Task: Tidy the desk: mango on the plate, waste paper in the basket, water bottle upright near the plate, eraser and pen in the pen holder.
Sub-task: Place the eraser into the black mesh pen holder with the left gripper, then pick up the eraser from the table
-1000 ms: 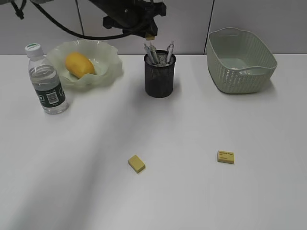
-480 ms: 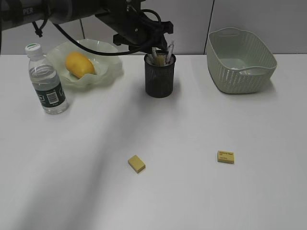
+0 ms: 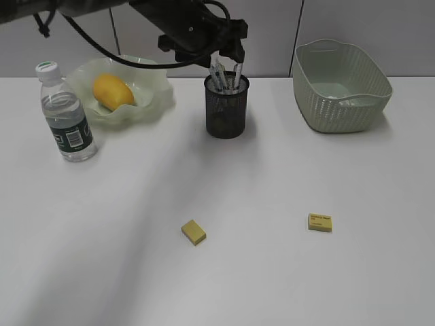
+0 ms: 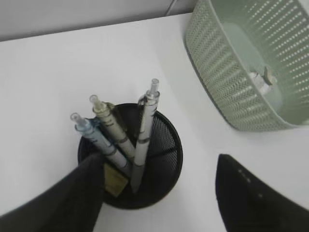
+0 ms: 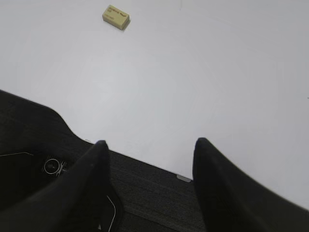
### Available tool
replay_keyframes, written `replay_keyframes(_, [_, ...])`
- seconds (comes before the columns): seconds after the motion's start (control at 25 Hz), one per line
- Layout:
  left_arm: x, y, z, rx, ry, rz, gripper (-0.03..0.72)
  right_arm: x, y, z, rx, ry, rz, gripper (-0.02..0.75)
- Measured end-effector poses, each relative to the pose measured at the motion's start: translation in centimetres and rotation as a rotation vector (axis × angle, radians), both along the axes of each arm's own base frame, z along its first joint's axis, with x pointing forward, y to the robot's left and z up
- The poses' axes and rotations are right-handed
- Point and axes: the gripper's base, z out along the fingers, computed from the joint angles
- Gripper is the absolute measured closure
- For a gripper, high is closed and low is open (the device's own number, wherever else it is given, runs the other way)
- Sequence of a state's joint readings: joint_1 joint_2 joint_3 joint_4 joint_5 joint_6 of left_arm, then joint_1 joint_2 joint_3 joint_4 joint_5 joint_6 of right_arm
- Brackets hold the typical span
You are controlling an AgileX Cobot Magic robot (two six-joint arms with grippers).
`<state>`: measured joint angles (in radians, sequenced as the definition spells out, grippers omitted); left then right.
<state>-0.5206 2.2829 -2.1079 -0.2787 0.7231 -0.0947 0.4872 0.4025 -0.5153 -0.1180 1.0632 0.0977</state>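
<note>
1. Exterior view: the left claw (image 3: 224,54) hangs directly above the pen holder (image 3: 227,106), having shifted only slightly within the last second.
2. Left claw state: jaws spread wide and holding nothing. A second ago they pinched a small yellow block; that block now lies inside the pen holder, below and between the jaws, beside three pens (image 4: 141,135).
3. Meaning: one eraser (image 4: 114,181) is judged delivered. Two more erasers remain on the worktop (image 3: 272,272), well below and forward of the left claw: one near the middle (image 3: 194,232), one to its right (image 3: 320,222).
4. Right claw (image 5: 149,147): jaws spread, empty, hovering over the worktop edge, with the right-hand eraser (image 5: 116,16) ahead of it and to its left.
5. Other task items, relative to the left claw: mango (image 3: 113,91) on the plate (image 3: 153,81) to its left; water bottle (image 3: 66,115) upright, further left; basket (image 3: 342,85) to its right, with waste paper (image 4: 263,79) inside.
</note>
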Motion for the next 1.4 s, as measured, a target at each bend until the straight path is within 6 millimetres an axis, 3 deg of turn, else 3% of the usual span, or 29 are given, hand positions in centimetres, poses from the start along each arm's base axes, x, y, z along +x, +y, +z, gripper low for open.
replay_keyframes(0.16, [-1.8, 1.2, 3.0, 0.109, 0.015, -0.064, 0.157, 0.0, 0.0, 0.0, 0.0, 0.0, 0.0, 0.296])
replay_keyframes(0.28, [-3.3, 2.6, 4.1, 0.255, 0.092, -0.1, 0.184, 0.0, 0.0, 0.0, 0.0, 0.0, 0.0, 0.296])
replay_keyframes(0.44, [-4.1, 4.0, 4.0, 0.4, 0.159, -0.107, 0.245, 0.0, 0.0, 0.0, 0.0, 0.0, 0.0, 0.296])
replay_keyframes(0.72, [-6.0, 4.2, 2.6, 0.444, 0.241, -0.136, 0.276, 0.0, 0.0, 0.0, 0.0, 0.0, 0.0, 0.296])
replay_keyframes(1.0, [-10.9, 5.1, 1.8, 0.512, 0.327, -0.202, 0.281, 0.0, 0.0, 0.0, 0.0, 0.0, 0.0, 0.296])
replay_keyframes(1.4, [-19.7, 10.1, 2.7, 0.419, 0.268, -0.19, 0.281, 0.0, 0.0, 0.0, 0.0, 0.0, 0.0, 0.297])
